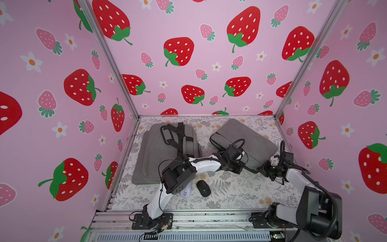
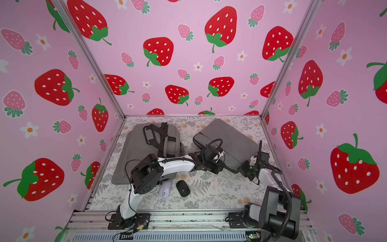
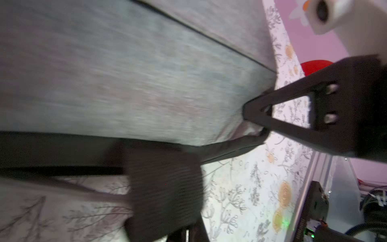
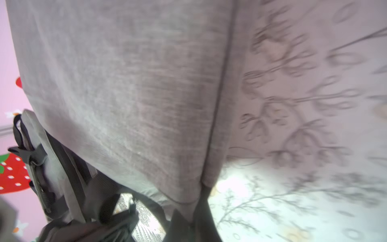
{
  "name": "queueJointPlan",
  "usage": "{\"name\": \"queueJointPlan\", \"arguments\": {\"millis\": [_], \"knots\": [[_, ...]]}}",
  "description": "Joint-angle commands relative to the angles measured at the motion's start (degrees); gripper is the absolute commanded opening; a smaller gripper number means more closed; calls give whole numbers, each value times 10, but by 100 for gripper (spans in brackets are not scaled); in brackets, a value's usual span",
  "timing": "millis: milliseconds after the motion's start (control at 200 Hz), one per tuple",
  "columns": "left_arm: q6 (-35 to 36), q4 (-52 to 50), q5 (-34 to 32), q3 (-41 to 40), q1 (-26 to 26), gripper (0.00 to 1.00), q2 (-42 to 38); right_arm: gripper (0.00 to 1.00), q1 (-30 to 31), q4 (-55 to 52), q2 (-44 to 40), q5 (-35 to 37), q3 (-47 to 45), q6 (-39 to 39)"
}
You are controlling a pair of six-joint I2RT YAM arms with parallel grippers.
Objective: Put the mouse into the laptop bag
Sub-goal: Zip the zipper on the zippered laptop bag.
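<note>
Strawberries in red and pink, with small white flowers, cover the pink walls point(image 1: 196, 25) that close your cell on three sides, and bare metal posts point(image 1: 109, 60) run up the back corners. Your table wears a pale cloth point(image 1: 240, 194) printed with grey ferns and orange blooms, and slotted metal rails point(image 1: 209, 218) at the near edge carry both arm bases. On the cloth's left lies a grey backpack point(image 1: 155, 153), straps up; to the right of it the grey bag point(image 1: 251, 136) lies slantwise. Your black mouse point(image 1: 203, 188) sits on the cloth near the front, outside the bag, and the lilac mouse point(image 2: 165, 189) lies just beside it, partly under the left elbow in a top view. Your left gripper point(image 1: 247, 167) reaches across to the bag's near edge, clenched; it pinches the fabric there. Your right gripper point(image 3: 256, 123) meets the bag's near corner, its fingers point(image 3: 293, 98) closed on the edge there, as the right wrist view shows from close up.
</note>
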Motion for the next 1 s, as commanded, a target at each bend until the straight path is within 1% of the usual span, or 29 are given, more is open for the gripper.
{"name": "queueJointPlan", "arguments": {"millis": [0,70,120,185,200,240,380,485,570,620,640,715,730,740,765,800,830,845,870,900,946,996], "knots": [[-5,-65,-57,-66,61,0,-30,0,-77,17,40,78,34,-26],[-7,-61,-65,-94,80,0,-44,0,-106,33,68,59,48,-21],[-6,-58,-70,-111,90,0,-54,0,-113,42,85,58,61,-16],[-3,-59,-73,-127,97,0,-65,0,-114,42,109,67,90,-16],[-2,-60,-89,-130,98,0,-68,0,-114,42,114,69,97,-15],[-1,-61,-96,-136,99,0,-74,0,-113,43,127,70,114,-13],[0,-70,-95,-142,93,0,-81,0,-111,33,179,90,183,-23],[-1,-77,-92,-136,78,0,-78,0,-91,7,219,88,249,-46],[3,-94,-93,-110,60,0,-70,0,-46,-15,226,100,281,-65],[3,-99,-92,-96,44,0,-67,5,-10,-39,226,122,295,-83],[2,-101,-91,-90,40,0,-66,10,4,-48,225,133,298,-88],[-1,-104,-81,-69,22,0,-63,35,48,-64,210,160,289,-99],[-3,-104,-81,-65,20,0,-63,39,55,-66,207,167,284,-99],[-4,-104,-68,-63,18,0,-62,42,60,-67,204,170,282,-100],[-5,-103,-58,-58,15,0,-61,46,70,-70,197,180,274,-101],[-7,-102,-48,-52,10,0,-60,50,81,-75,182,190,262,-103],[-8,-102,-43,-46,7,0,-58,51,87,-79,169,197,251,-104],[-8,-101,-41,-44,6,0,-57,55,89,-82,161,200,244,-104],[-8,-102,-38,-38,2,0,-55,57,91,-84,147,203,231,-104],[-6,-106,-37,-33,-1,0,-53,59,93,-86,124,207,214,-104],[-4,-109,-36,-25,-5,0,-49,65,94,-92,88,217,189,-101],[-3,-114,-33,-16,-8,0,-44,68,95,-102,46,217,164,-99]]}}
